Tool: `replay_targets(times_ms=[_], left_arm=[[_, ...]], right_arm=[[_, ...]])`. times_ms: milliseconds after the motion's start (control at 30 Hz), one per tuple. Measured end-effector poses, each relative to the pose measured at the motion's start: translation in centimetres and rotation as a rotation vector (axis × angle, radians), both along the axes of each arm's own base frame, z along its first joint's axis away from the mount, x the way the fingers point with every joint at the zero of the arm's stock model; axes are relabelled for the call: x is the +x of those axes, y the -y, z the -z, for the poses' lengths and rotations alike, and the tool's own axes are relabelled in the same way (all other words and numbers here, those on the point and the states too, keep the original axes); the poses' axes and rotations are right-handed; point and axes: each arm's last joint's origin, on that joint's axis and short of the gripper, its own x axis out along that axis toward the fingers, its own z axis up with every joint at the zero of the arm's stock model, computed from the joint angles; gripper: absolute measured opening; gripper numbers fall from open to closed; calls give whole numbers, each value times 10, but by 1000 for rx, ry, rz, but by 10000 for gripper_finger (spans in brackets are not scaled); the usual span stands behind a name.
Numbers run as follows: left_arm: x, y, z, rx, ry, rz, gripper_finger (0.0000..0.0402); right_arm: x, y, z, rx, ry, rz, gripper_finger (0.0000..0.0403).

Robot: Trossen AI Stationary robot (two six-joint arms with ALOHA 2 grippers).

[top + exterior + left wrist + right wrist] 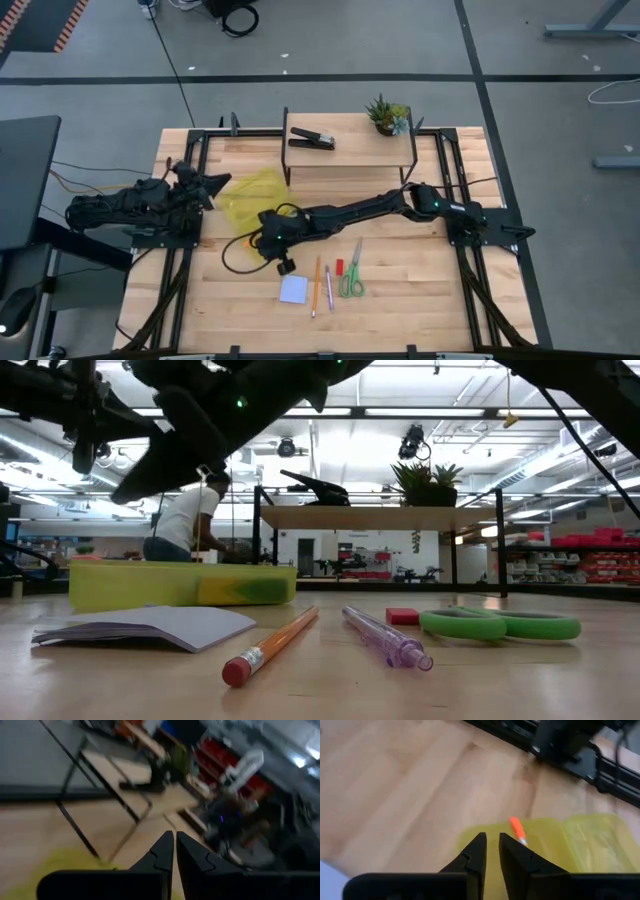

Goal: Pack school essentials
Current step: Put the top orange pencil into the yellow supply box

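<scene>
A translucent yellow pouch [255, 193] lies flat on the table's left middle; in the low view it shows as a yellow-green strip [180, 583]. One orange crayon [517, 829] lies on it. My right gripper [492, 845] hovers at the pouch's near edge [262, 238], slightly open and empty. My left gripper [175, 847] is shut and raised beside the pouch's left edge [218, 184]. Lying flat near the table's near edge are a pale blue notepad [293, 289], an orange pencil [316, 285], a pink pen [328, 288], a red eraser [339, 266] and green scissors [351, 275]. I can make out the crayon box inside the pouch.
A small wooden shelf [350, 150] stands at the far edge, with a black stapler [312, 138] and a potted plant [388, 115] on top. A black cable [235, 258] loops over the table beside my right gripper. A person [185, 525] is in the room beyond.
</scene>
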Motion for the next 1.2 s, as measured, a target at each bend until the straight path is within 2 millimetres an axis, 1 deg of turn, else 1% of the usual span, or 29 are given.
replay_targets(times_ms=[100, 167, 267, 333, 467, 600, 733, 867, 967, 1067, 1200], left_arm=[[2, 3, 7, -67, -55, 87, 24], [5, 5, 12, -113, -104, 152, 23], [12, 7, 19, -165, -189, 213, 23], [18, 8, 22, -189, -237, 244, 21], [36, 12, 32, -238, -362, 338, 17], [52, 16, 46, -319, -504, 411, 18], [65, 19, 54, -381, -578, 448, 30], [80, 23, 50, -377, -671, 460, 42], [94, 27, 45, -361, -766, 475, 50], [107, 30, 44, -376, -881, 464, 65], [126, 34, 41, -389, -991, 451, 104]], right_arm=[[-1, 9, 0, -38, -16, 62, 59], [-5, 14, -6, -43, -41, 122, 59], [-17, 19, -30, 4, -71, 217, 59], [-27, 21, -50, 38, -76, 271, 58], [-47, 28, -85, 55, -83, 309, 51], [-65, 38, -111, 56, -85, 360, 41], [-81, 46, -132, 56, -80, 450, 39], [-92, 56, -147, 79, -59, 514, 39], [-96, 60, -154, 86, -45, 529, 39], [-97, 62, -155, 85, -41, 531, 39], [-97, 62, -155, 84, -45, 529, 39]])
